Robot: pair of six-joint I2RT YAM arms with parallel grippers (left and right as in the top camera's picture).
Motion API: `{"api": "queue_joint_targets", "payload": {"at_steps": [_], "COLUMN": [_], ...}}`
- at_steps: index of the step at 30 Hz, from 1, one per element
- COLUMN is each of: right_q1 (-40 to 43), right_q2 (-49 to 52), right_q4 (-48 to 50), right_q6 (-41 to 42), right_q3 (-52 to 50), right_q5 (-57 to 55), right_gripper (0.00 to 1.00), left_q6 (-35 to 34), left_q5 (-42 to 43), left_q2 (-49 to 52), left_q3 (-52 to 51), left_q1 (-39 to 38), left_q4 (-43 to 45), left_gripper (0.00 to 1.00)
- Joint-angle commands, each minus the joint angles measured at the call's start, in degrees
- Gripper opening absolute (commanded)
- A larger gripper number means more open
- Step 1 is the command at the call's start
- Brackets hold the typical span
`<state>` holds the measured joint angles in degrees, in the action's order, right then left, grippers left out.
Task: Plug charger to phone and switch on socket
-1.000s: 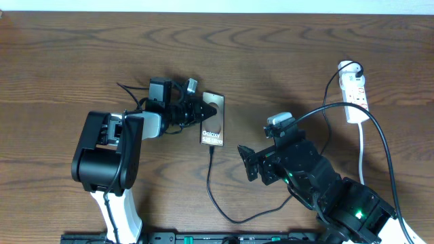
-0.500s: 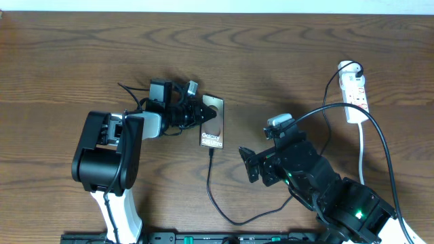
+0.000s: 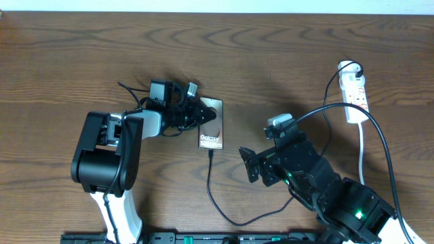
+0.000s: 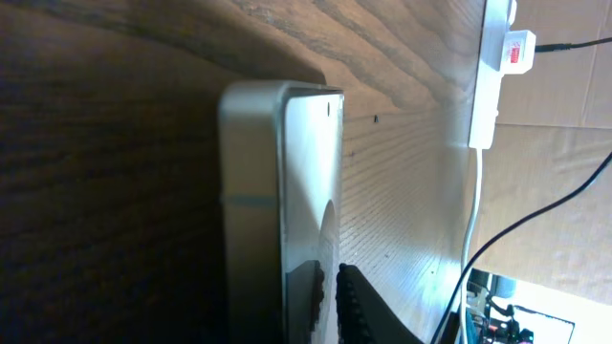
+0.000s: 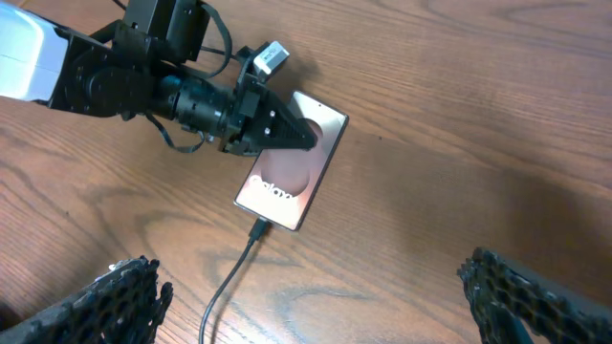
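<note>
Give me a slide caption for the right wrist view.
Left claw tip resting on the phone, charger meeting its bottom edge, framed by the open right claw above the wooden table.

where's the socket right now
In the overhead view the socket lies at the upper right, far from the phone and past the right gripper.

Open wood runs along the far edge of your table (image 3: 81, 61) and between the bronze-screened flat smartphone (image 3: 212, 130) and the white oblong power strip (image 3: 355, 91) near the far-right corner. In your way are the thin black cable (image 3: 207, 184), looping from the smartphone toward the near edge, and the strip's white cord (image 3: 361, 146), trailing along the right edge.
</note>
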<state>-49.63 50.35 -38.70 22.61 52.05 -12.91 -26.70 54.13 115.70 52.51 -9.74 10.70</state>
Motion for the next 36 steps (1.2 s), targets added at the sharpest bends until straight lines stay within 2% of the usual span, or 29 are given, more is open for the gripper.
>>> {"api": "queue_joint_targets", "payload": {"at_steps": [1, 5, 8, 14, 22, 36], "right_q1": [0.31, 0.31, 0.31, 0.31, 0.31, 0.31], "right_q2": [0.17, 1.09, 1.77, 2.58, 2.6, 4.94], "right_q4": [-0.04, 0.15, 0.24, 0.76, 0.79, 0.74], "right_q6": [0.79, 0.96, 0.98, 1.18, 2.67, 3.56], "right_q3": [0.76, 0.76, 0.76, 0.76, 0.76, 0.76], "right_q5": [-0.94, -0.92, -0.92, -0.92, -0.87, -0.46], "right_gripper": [0.99, 0.99, 0.99, 0.99, 0.99, 0.99], "left_q6": [1.42, 1.4, 1.75, 6.12, 8.7, 8.66], "left_q5": [-4.76, -8.55, -14.71, -20.11, -22.14, -25.77], "left_q2": [0.07, 0.07, 0.07, 0.07, 0.04, 0.04], "left_q3": [0.22, 0.22, 0.24, 0.28, 2.25, 4.11], "left_q1": [0.0, -0.02, -0.79, -3.8, -5.86, -7.5], "left_q4": [-1.07, -3.56, -7.61, -11.37, -14.34, -18.21], "left_gripper": [0.25, 0.27, 0.27, 0.29, 0.33, 0.36]}}
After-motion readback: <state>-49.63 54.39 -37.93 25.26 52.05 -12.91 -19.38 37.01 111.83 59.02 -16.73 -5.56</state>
